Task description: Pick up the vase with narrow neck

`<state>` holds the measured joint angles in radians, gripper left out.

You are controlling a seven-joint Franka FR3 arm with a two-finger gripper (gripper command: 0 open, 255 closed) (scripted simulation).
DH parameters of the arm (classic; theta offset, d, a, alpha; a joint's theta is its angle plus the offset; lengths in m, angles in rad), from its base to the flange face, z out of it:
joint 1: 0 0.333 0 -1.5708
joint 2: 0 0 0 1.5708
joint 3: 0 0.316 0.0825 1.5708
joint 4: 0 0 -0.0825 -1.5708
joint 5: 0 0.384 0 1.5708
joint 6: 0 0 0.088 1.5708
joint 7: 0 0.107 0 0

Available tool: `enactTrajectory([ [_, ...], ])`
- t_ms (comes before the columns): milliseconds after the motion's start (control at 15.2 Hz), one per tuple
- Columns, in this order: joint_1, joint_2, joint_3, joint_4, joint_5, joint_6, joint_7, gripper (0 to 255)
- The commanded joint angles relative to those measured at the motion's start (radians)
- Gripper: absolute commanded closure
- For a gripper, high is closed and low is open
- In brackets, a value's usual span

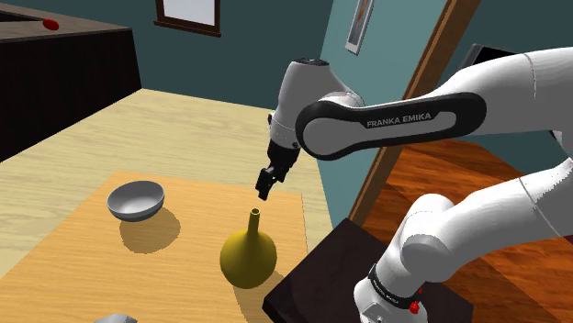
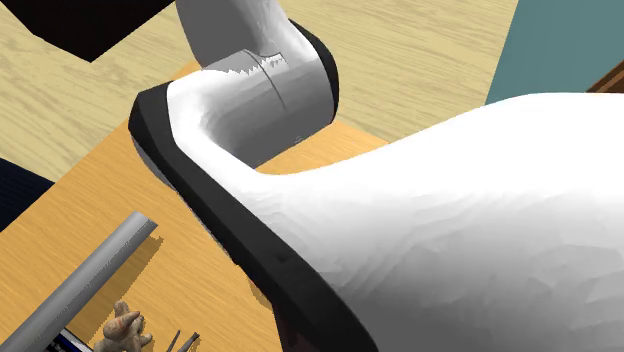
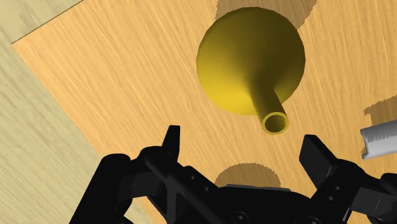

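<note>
Dark stand (image 1: 312, 275) is seen nearest, beside the wooden table (image 1: 73, 266). A yellow vase (image 1: 250, 255) with a round body and narrow neck is stood upright on the table near the stand. The black gripper (image 1: 264, 188) is held just above the neck, its fingers (image 3: 170, 141) spread apart with nothing clasped; the vase is not touched. A grey bowl (image 1: 136, 199) is set farther back, well apart from the vase. A small red object (image 1: 50, 25) is seen on the dark counter (image 1: 64, 73) beyond.

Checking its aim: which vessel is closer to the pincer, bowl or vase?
The yellow vase, upright with a narrow neck, right by the pincer; the grey bowl sits farther toward the shoulder view's left.
</note>
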<state>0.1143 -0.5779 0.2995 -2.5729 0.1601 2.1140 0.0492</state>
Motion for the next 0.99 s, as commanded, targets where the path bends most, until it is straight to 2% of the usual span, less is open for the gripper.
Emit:
enactTrajectory([
  [0, 0.007, 0.065, 0.035, 0.005, 0.008, 0.067, 0.026, 0],
  [198, 0.016, 0.147, 0.083, 0.009, 0.012, 0.150, 0.065, 0],
  [792, 0.011, 0.212, 0.105, -0.048, 0.006, 0.271, 0.076, 0],
  [858, 0.011, 0.211, 0.104, -0.051, 0.007, 0.273, 0.075, 255],
  [924, 0.011, 0.209, 0.103, -0.053, 0.008, 0.272, 0.074, 255],
])
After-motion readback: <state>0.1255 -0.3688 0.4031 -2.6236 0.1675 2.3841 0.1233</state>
